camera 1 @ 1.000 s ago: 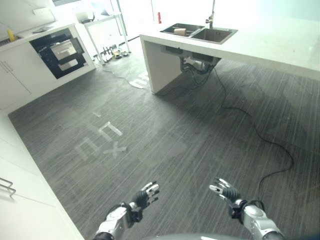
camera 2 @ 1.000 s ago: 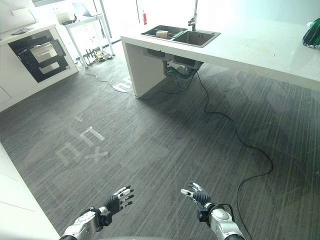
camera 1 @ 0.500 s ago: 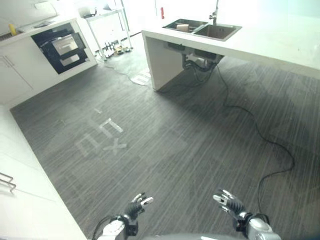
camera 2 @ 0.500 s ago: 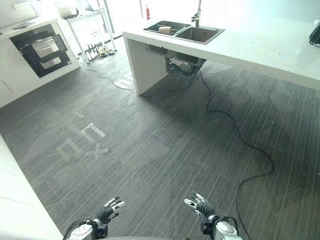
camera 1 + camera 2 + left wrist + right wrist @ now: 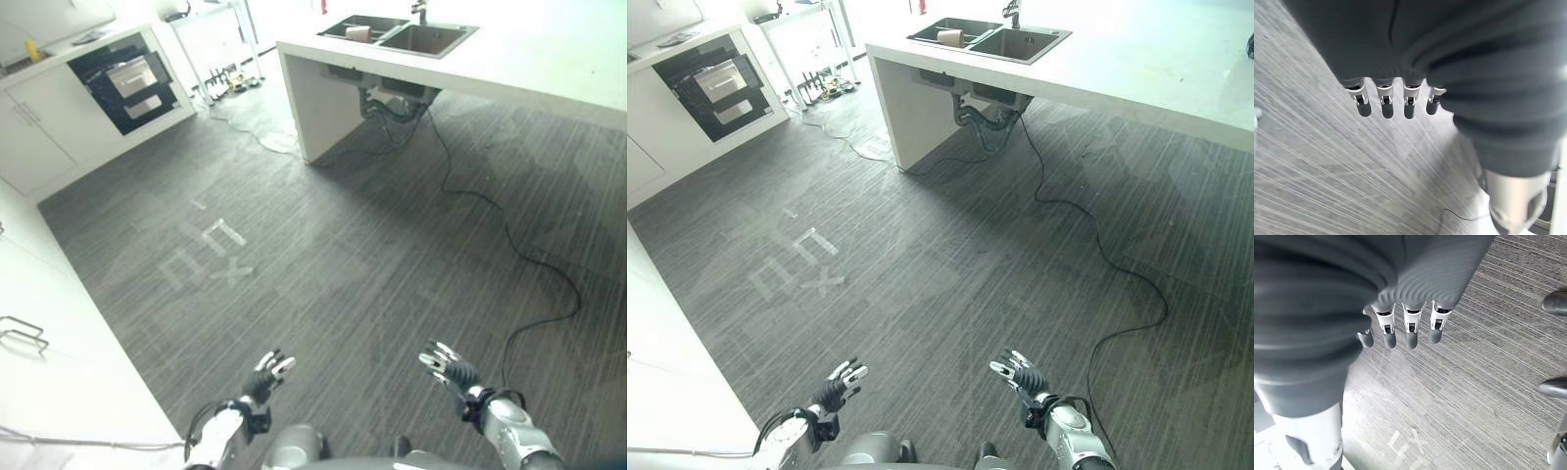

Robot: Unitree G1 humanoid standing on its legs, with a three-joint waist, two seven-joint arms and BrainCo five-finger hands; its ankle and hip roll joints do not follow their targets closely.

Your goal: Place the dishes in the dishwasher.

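Both hands hang low over the dark striped floor and hold nothing. My left hand (image 5: 263, 377) has its fingers (image 5: 1383, 105) straight and spread. My right hand (image 5: 453, 372) is open as well, with its fingers (image 5: 1409, 333) straight above the floor. Far ahead, a double sink (image 5: 397, 35) is set in a white island counter (image 5: 549, 59), and a beige dish-like thing (image 5: 359, 32) lies in its left basin. A black built-in appliance (image 5: 125, 80) sits in the white cabinets at the far left.
A white counter (image 5: 39, 382) runs along my near left, with metal handles on it. Pale tape marks (image 5: 206, 257) lie on the floor ahead. A small table with clutter under it (image 5: 220, 59) stands between cabinets and island.
The whole picture has shifted, so the camera moved. Both hands stay open; the left one sits about where it was a second ago.
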